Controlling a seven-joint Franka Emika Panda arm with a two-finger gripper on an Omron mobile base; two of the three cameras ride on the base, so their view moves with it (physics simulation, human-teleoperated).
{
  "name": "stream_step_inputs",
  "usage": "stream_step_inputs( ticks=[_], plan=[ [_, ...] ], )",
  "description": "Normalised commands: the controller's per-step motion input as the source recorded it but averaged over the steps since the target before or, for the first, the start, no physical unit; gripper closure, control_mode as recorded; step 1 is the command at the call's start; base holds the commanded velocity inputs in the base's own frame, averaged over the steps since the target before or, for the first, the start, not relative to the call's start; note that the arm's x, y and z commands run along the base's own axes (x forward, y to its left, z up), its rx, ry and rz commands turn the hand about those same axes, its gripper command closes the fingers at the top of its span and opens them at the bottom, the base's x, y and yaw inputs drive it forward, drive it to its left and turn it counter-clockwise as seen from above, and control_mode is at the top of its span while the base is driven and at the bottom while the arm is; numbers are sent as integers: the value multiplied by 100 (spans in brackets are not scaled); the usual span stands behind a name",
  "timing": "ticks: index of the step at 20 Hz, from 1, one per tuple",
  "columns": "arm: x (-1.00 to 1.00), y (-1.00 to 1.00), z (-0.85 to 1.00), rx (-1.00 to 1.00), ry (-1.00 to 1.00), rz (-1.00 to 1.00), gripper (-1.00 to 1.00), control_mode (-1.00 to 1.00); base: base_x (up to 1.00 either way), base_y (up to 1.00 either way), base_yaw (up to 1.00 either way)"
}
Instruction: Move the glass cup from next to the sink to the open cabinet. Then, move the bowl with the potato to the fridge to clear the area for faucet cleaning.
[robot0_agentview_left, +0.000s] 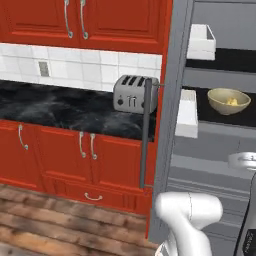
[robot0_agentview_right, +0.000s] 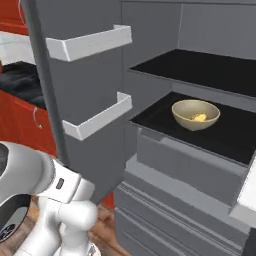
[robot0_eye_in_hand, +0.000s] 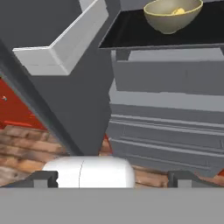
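Observation:
The olive-yellow bowl (robot0_agentview_left: 228, 101) (robot0_agentview_right: 195, 115) (robot0_eye_in_hand: 173, 16) stands upright on a dark inner shelf of the grey fridge (robot0_agentview_left: 200, 150) (robot0_agentview_right: 180, 165) (robot0_eye_in_hand: 166, 78). Inside the bowl lies the small pale-yellow potato (robot0_agentview_left: 232, 101) (robot0_agentview_right: 200, 118) (robot0_eye_in_hand: 178, 11). My gripper (robot0_eye_in_hand: 113, 179) is open with nothing between its fingers. It is held up above my base, back from the fridge and apart from the bowl. The glass cup, the sink, the open cabinet and the faucet are out of view.
The open fridge door (robot0_agentview_right: 90, 75) with pale racks (robot0_agentview_right: 90, 42) stands to the left of the shelves. Beyond it a silver toaster (robot0_agentview_left: 134, 93) sits on the black counter (robot0_agentview_left: 60, 107) above red cabinets (robot0_agentview_left: 75, 155). Wooden floor (robot0_agentview_left: 50, 220) lies below.

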Motion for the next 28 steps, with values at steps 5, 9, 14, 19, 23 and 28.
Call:
stream_step_inputs(
  ticks=[5, 9, 14, 19, 23, 28],
  plan=[
    [0, 0, 0, 0, 0, 0, -100, 100, -37, 15, 91],
    [0, 0, 0, 0, 0, 0, -100, 100, -36, 15, 91],
    [0, 0, 0, 0, 0, 0, -100, 100, -31, 15, 92],
    [0, 0, 0, 0, 0, 0, -100, 100, -20, 23, 89],
    [0, 0, 0, 0, 0, 0, -100, 100, -8, 52, 75],
    [0, 0, 0, 0, 0, 0, -100, 100, 66, 97, 35]
  ],
)
